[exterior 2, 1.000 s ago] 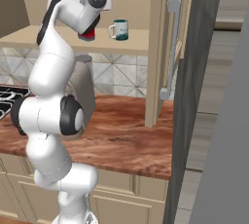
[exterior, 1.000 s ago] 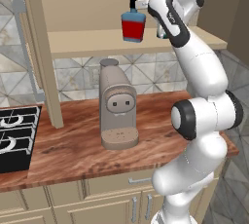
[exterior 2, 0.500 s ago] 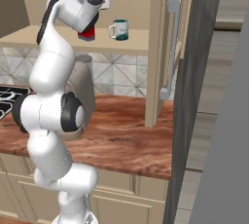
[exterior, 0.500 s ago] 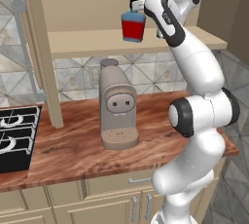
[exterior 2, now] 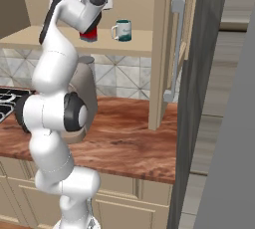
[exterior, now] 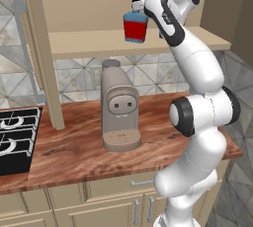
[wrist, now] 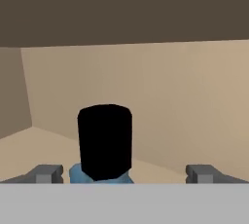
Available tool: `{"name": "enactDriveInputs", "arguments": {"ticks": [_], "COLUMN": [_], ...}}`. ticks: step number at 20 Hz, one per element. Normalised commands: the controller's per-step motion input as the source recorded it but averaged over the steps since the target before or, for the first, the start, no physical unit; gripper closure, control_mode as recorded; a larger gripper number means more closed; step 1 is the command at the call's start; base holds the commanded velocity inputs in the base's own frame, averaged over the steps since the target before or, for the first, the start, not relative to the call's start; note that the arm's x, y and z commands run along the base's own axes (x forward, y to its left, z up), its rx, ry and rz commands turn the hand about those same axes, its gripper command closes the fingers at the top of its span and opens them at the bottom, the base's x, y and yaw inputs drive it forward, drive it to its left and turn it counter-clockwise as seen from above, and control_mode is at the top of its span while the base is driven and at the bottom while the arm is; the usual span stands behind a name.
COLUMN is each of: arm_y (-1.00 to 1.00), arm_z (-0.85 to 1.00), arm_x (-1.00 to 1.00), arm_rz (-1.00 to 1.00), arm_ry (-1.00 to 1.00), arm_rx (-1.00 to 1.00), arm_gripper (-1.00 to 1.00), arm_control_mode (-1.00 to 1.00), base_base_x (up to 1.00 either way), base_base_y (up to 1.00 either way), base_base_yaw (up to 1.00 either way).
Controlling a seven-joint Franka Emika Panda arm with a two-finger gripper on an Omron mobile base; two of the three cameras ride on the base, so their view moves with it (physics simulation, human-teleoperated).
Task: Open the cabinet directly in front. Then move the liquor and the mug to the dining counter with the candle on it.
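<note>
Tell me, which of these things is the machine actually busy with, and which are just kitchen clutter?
Part of the job:
- cabinet, doors already open
- liquor on its shelf
- mug on the same shelf
- end effector, open, fingers either side of the liquor's cap

Just lying about:
- coffee machine
- stove
- lower cabinets

I'm seeing a beige coffee machine (exterior: 119, 111) sitting upright on the wood counter (exterior: 74, 152), near the tiled backsplash (exterior: 153, 75). A black stove (exterior: 15, 137) is lying at the counter's left end, well apart from the machine. Beige lower cabinets (exterior: 99, 206) are running under the counter.
</note>
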Motion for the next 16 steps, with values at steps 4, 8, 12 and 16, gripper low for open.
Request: {"name": "enactDriveInputs", "arguments": {"ticks": [4, 8, 12, 16], "arm_y": [0.0, 0.02, 0.1, 0.13], "arm_z": [-0.04, 0.0, -0.01, 0.0], "arm_x": [0.28, 0.24, 0.28, 0.09], "arm_rz": [0.0, 0.0, 0.0, 0.0], "arm_ry": [0.0, 0.0, 0.0, 0.0], "arm_rx": [0.0, 0.0, 0.0, 0.0], "arm_gripper": [-1.0, -1.0, -1.0, -1.0], "arm_control_mode": [-1.0, -1.0, -1.0, -1.0], "base_base_x": [0.0, 0.0, 0.0, 0.0], "base_base_y": [0.0, 0.0, 0.0, 0.0], "base_base_yaw": [0.0, 0.0, 0.0, 0.0]}}
